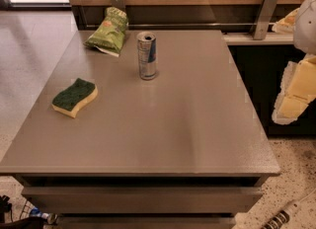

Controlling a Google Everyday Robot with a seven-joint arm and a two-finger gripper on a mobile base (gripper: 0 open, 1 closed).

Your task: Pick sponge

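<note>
The sponge [74, 96] lies flat on the left part of the grey table [187, 124], dark green top up over a yellow body with wavy edges. My gripper [295, 93] hangs at the right edge of the camera view, off the table's right side and well away from the sponge. Its pale yellow padded fingers [291, 105] point down and hold nothing that I can see.
A silver and blue drink can [146, 55] stands upright at the table's middle back. A light green snack bag [108, 30] lies at the back left. A wooden wall panel with metal brackets [265, 13] runs behind. Speckled floor lies to the right and left.
</note>
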